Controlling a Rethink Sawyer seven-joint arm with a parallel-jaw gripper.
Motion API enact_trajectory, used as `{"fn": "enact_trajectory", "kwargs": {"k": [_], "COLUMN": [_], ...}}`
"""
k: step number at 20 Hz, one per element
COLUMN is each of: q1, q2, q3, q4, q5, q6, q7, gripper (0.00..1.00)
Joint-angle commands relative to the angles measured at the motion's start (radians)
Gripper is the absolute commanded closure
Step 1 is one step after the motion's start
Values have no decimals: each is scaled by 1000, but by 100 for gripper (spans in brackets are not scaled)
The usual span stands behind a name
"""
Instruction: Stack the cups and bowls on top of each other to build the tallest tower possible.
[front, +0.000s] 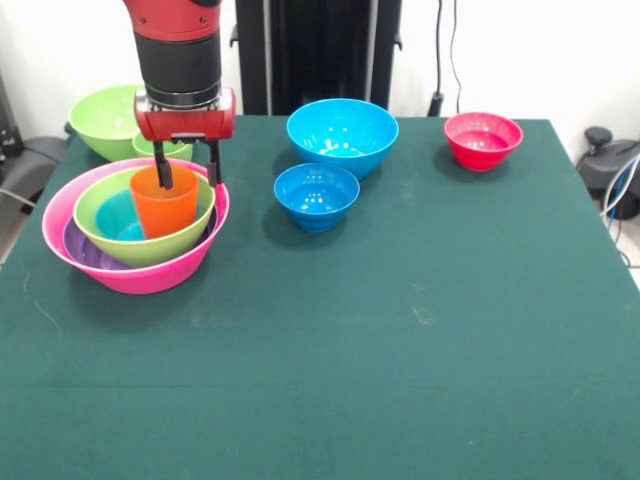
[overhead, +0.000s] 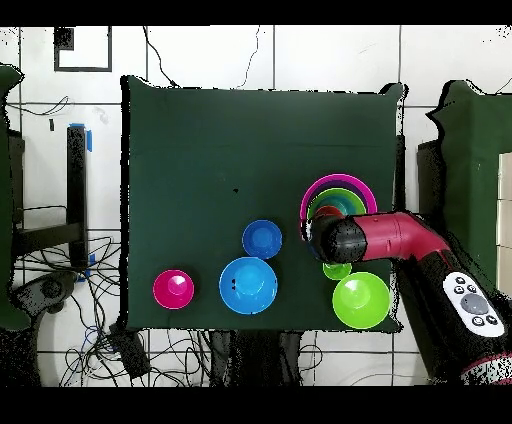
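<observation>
The tower stands at the table's left: a wide pink bowl (front: 150, 280) (overhead: 312, 196) holds a purple bowl (front: 85, 252), a lime green bowl (front: 150, 245) and a blue bowl (front: 115, 218). An orange cup (front: 168, 205) stands upright in the middle. My gripper (front: 188, 180) is down at the cup's back rim, closing. One fingertip (front: 162, 175) is in the cup's mouth, the other is outside its right wall. In the overhead view the arm's head hides the fingers and the cup.
A large lime green bowl (front: 105, 118) (overhead: 361, 300) sits at the back left with a small light green bowl (front: 168, 148) (overhead: 337, 269) beside it. A large blue bowl (front: 342, 135) (overhead: 248, 285), a small blue bowl (front: 316, 195) (overhead: 262, 239) and a small red bowl (front: 483, 140) (overhead: 173, 289) stand apart.
</observation>
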Motion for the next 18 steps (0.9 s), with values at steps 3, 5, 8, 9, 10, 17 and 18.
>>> {"fn": "enact_trajectory", "kwargs": {"k": [3,5,8,9,10,17,18], "q1": [20,22,26,29,32,52,52], "q2": [-24,-52,-84,-97,-111,-273,-286], "q3": [-17,-23,-29,-29,-28,-32,-34], "q4": [6,29,54,59,63,172,187], "q5": [-53,-50,-43,-40,-37,33,38], "q6": [2,-2,2,10,18,78,76], "q7": [-75,-60,-46,-49,-52,-25,-18], "gripper": [0,0,0,0,0,0,0]}}
